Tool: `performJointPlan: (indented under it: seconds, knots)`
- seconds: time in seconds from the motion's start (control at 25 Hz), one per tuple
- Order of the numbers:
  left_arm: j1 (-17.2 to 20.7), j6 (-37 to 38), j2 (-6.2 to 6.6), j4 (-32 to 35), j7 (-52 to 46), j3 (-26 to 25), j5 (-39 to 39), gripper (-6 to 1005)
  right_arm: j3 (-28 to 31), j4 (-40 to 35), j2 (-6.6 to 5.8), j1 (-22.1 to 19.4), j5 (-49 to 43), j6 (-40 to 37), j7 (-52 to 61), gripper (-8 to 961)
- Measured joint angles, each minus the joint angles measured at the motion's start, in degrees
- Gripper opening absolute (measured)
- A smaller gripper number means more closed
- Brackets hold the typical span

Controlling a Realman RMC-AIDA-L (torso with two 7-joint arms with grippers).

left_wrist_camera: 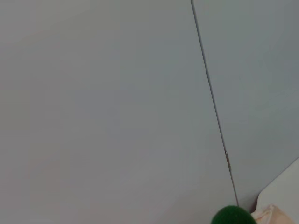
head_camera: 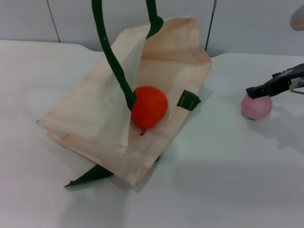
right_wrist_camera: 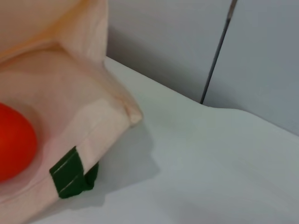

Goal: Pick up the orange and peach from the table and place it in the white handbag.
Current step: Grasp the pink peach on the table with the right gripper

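The table (head_camera: 228, 190) is bearing the white handbag (head_camera: 95, 123), lying slumped with its mouth open. The orange (head_camera: 149, 107) is sitting inside that bag. The peach (head_camera: 256, 107) is resting right of the bag, the right gripper (head_camera: 259, 90) touching its top; how far its fingers are parted I cannot tell.

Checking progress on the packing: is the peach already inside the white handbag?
No. In the head view the peach sits on the table, apart from the white handbag, with the right gripper just above it.

No readable text, label, brand, number or sign shows on anything in these views.
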Motion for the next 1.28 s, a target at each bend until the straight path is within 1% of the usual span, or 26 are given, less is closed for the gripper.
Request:
performJointPlan:
  seconds: [0.2, 0.48, 0.84, 1.28]
  knots:
    - [-0.16, -0.10, 0.00, 0.00, -0.01, -0.02, -0.11, 125, 1.55, 4.14, -0.08, 1.49, -0.03, -1.21, -1.01, 887]
    - [-0.48, -0.11, 0.00, 0.00, -0.01, 0.02, -0.09, 128, 5.09, 14.72, -0.11, 5.42, -0.15, -3.90, -4.05, 886]
    - [-1.08, -0.64, 0.00, 0.00, -0.01, 0.03, -0.01, 131, 6.01, 16.89, -0.20, 6.08, -0.21, -5.43, -4.68, 885]
    - [-1.29, -0.64, 0.00, 0.00, -0.01, 0.05, -0.21, 134, 6.35, 21.36, -0.25, 7.68, -0.28, -8.90, -5.23, 884]
